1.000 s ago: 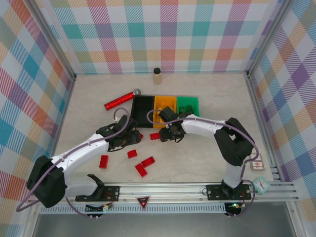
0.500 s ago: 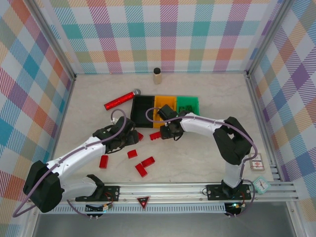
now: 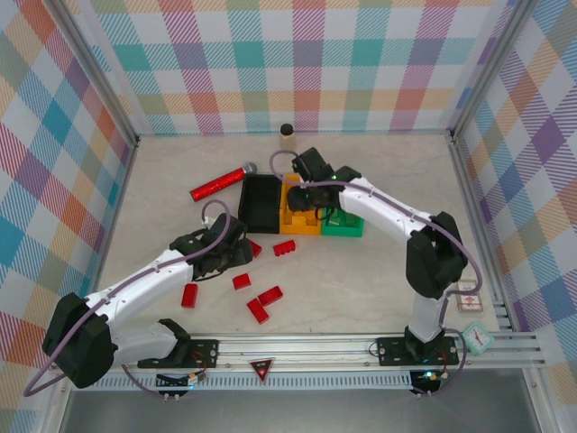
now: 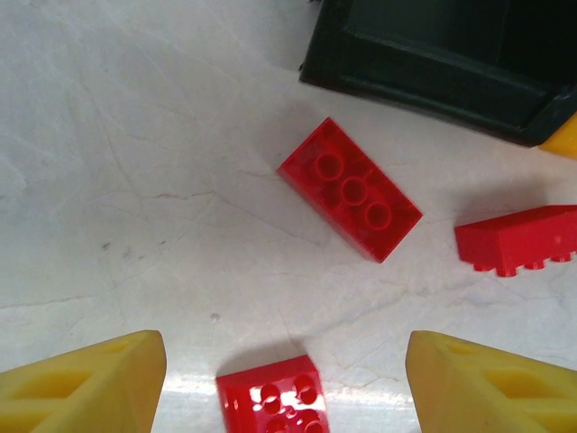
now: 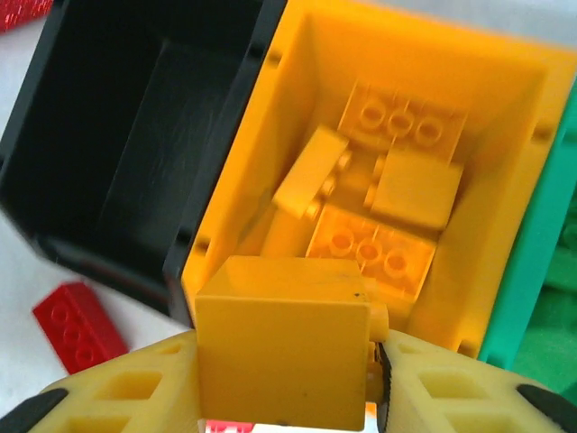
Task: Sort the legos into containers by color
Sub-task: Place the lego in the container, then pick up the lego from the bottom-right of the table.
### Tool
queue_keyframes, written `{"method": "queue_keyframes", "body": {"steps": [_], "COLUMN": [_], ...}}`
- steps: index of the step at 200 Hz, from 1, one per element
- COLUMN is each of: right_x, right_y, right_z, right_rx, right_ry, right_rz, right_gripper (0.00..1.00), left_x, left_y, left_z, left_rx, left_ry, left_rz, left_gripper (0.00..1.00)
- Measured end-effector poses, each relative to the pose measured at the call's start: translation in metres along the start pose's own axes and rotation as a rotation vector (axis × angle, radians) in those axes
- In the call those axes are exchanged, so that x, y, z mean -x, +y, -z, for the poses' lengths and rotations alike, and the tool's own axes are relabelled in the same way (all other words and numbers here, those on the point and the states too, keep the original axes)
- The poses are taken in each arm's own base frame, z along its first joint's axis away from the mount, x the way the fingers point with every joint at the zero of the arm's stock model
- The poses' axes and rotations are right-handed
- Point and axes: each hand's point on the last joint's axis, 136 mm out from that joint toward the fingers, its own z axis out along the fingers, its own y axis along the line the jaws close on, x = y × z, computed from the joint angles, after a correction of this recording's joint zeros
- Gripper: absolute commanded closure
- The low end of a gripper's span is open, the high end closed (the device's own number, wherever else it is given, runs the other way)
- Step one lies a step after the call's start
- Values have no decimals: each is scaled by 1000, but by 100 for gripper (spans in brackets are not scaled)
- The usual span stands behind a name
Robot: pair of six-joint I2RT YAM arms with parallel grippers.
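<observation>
My right gripper [image 5: 287,390] clamps a yellow brick [image 5: 284,338] over the orange bin [image 5: 509,135], seemingly just above its near rim. My left gripper [image 4: 287,383] hangs open over red bricks [image 4: 350,189] beside the black bin [image 4: 433,54].

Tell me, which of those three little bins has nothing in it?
The black bin at the row's left end: its floor is bare, while the orange bin holds yellow bricks and the green bin green ones.

Six red legos [image 3: 242,281] are counted on the desk [image 3: 361,271], with three joined containers [image 3: 261,203] at their twelve o'clock. One red cylinder [image 3: 219,184] and one tan cylinder [image 3: 288,139] are also seen.
</observation>
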Motion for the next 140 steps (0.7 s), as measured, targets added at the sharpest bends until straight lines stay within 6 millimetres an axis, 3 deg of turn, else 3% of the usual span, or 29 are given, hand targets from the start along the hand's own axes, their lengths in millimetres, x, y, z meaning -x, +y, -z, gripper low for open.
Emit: {"method": "queue_keyframes", "body": {"steps": [22,53,71,87,140], "right_x": [12,2,-2,-12,-46], "right_y": [-9,-10,-6,-3,-1], "right_z": [-17,-29,-26,-22,5], "right_rx": [-13,-6,22,46,87], "right_ry": [14,66,70,84,104], "right_rz": [-6,-6,-4,2,39], "right_gripper": [38,35,35,35,34], "left_x": [-8,-14,-13,-13,-22], "left_y": [10,29,43,59,116], "left_z": [1,12,21,24,30], "left_rx": [39,99,131,185,386], "left_ry": [33,40,30,32,69], "left_rz": [-8,6,30,72,295], "left_gripper": [29,29,29,23,30]}}
